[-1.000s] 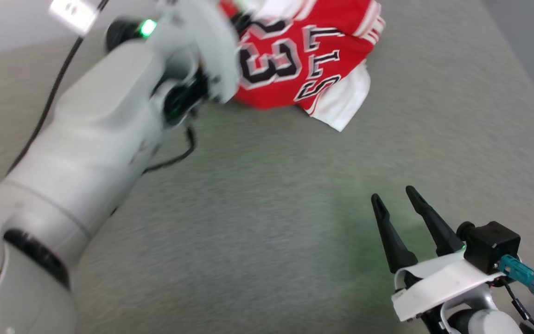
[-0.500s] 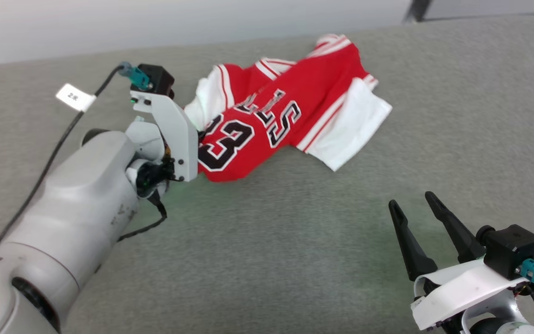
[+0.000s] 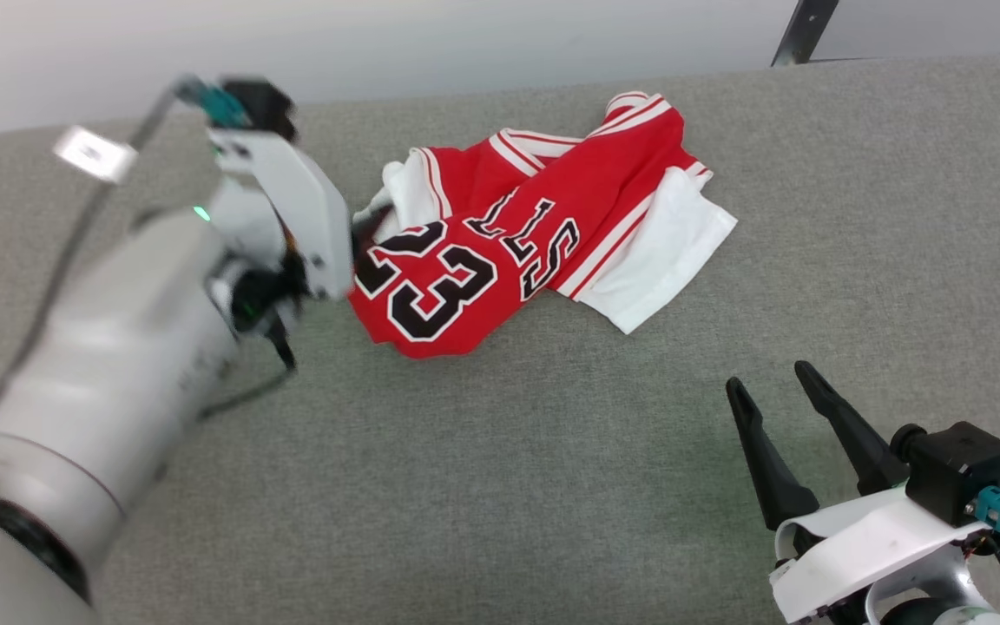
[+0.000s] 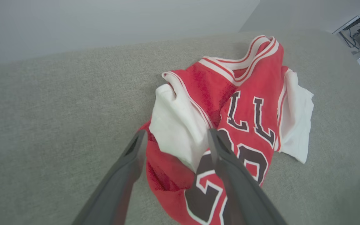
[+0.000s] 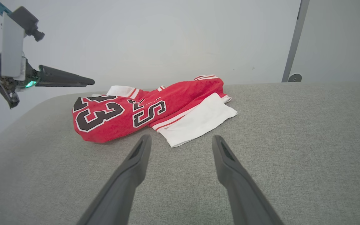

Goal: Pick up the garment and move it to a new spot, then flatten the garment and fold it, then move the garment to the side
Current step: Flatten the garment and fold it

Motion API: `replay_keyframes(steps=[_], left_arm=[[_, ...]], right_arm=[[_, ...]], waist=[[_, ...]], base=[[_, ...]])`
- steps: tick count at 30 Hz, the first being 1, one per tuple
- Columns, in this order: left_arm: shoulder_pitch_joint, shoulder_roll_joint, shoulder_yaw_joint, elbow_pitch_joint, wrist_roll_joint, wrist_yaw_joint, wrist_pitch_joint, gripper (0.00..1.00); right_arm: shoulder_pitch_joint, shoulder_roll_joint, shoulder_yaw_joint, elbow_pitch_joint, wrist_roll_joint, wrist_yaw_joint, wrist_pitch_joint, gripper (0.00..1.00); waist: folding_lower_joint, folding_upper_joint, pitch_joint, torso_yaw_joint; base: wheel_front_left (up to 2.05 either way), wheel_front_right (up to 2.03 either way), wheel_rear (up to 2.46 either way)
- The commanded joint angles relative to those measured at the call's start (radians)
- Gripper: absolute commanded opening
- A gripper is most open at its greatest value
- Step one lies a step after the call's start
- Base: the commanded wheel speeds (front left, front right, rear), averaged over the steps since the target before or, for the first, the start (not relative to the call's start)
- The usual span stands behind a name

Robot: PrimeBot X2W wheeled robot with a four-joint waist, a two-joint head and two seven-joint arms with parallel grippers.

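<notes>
The garment point(image 3: 500, 252) is a red jersey with black "23" lettering and white sleeve ends. It lies crumpled on the grey fabric surface point(image 3: 552, 486) at the back centre. My left gripper point(image 4: 177, 132) is open, its fingers straddling the white sleeve at the garment's point(image 4: 248, 103) left end. In the right wrist view the left gripper point(image 5: 86, 82) hovers a little above the garment point(image 5: 117, 115), apart from the cloth. My right gripper point(image 3: 765, 375) stands open and empty near the front right, well short of the garment; its fingers point(image 5: 136, 168) point toward the white sleeve.
A pale wall runs behind the surface's far edge. A grey metal post point(image 3: 799, 30) stands at the back right. A black cable with a white tag point(image 3: 88, 154) trails from the left arm. Bare grey fabric spreads in front of and to the right of the garment.
The left gripper has opened and let go of the garment, which now rests in a heap. The left arm has lowered slightly. The head camera shifted. The right gripper moved sideways and up a little.
</notes>
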Motion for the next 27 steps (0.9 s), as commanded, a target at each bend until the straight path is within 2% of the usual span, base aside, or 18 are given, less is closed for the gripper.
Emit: replay_keyframes(steps=[1,7,10,16,27], left_arm=[[-0.028,0.012,0.005,-0.006,0.002,-0.003,-0.004,1.00],[-0.113,0.064,-0.014,-0.021,0.041,-0.004,0.056,1.00],[-0.142,0.094,-0.032,-0.044,0.049,-0.006,0.157,1.00],[-0.180,0.137,-0.037,-0.083,-0.003,-0.008,0.338,1.00],[-0.201,0.172,-0.035,-0.079,-0.028,-0.007,0.448,1.00]], right_arm=[[0.015,0.002,0.003,-0.002,0.005,-0.001,-0.006,1.00],[-0.009,0.006,0.015,0.002,0.007,-0.001,-0.017,1.00],[-0.019,0.007,0.022,0.006,0.006,-0.001,-0.023,1.00],[-0.038,0.009,0.029,0.015,0.002,-0.001,-0.035,1.00],[-0.056,0.011,0.031,0.024,-0.001,-0.001,-0.050,1.00]], waist=[[0.0000,0.0000,0.004,-0.005],[0.0000,0.0000,0.046,-0.036],[0.0000,0.0000,0.069,-0.054],[0.0000,0.0000,0.104,-0.084],[0.0000,0.0000,0.144,-0.111]], base=[[0.00,0.00,0.00],[0.00,0.00,0.00],[0.00,0.00,0.00],[0.00,0.00,0.00],[0.00,0.00,0.00]])
